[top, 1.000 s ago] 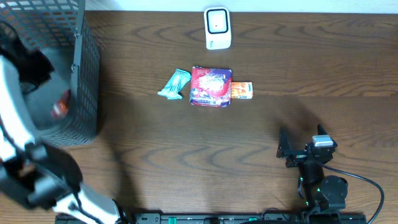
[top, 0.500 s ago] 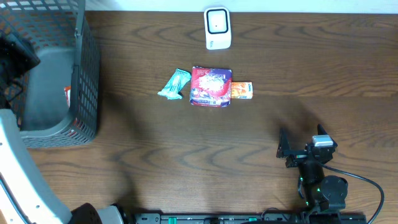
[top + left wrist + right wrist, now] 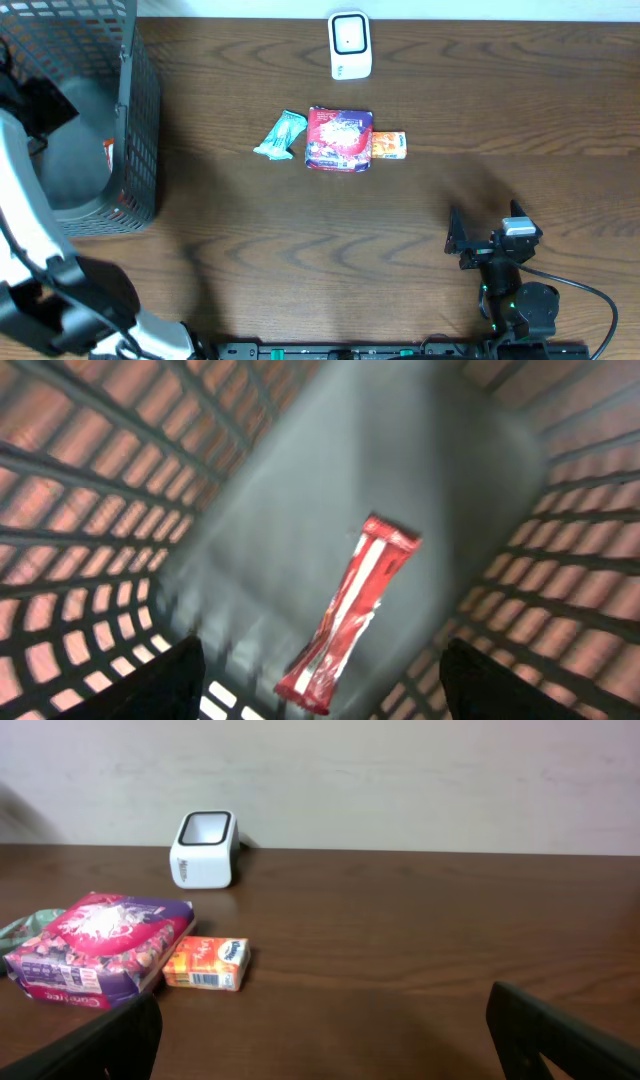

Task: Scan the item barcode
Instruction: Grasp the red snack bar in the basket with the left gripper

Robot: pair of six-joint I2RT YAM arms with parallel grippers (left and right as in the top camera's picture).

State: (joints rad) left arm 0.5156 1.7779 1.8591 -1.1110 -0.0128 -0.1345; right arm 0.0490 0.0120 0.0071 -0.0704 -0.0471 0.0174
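My left claw [image 3: 320, 682] has just sprung open over the basket [image 3: 470, 450]; the red snack bar [image 3: 352, 605] now lies loose on its floor, so I judge that item not done; my right claw [image 3: 325, 1038] hangs wide open over the desk [image 3: 420, 950], the same item next.

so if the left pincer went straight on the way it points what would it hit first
Most likely the red wrapper on the basket floor, dead ahead, though depth is unclear.
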